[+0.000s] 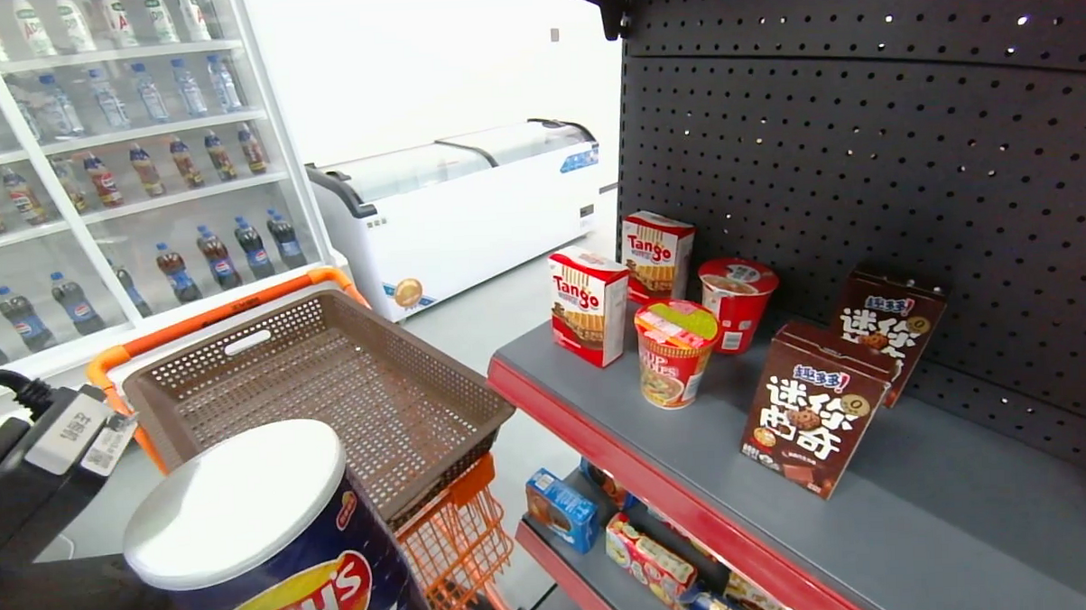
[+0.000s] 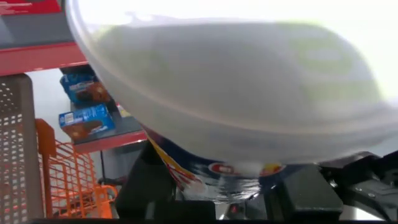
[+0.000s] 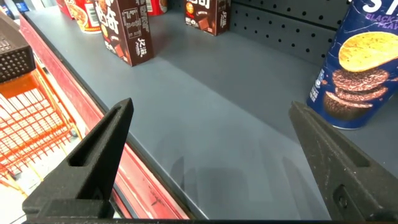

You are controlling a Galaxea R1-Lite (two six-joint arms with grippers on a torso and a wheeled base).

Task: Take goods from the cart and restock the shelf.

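The chip canister (image 1: 244, 532), lower left in the head view, seems clamped in the left gripper's (image 2: 230, 196) jaws; right gripper (image 3: 211, 106) jaws wide. Transfer underway; next, set it upright on the shelf's (image 1: 920, 508) bare stretch.

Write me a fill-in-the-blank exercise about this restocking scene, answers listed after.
The chips canister held in the left hand has a ___ lid.
On the grey shelf stand ___ brown boxes.
The right hand hangs above the shelf, empty and ___.
The brown basket rests on an ___ cart.
Missing words: white; two; open; orange.
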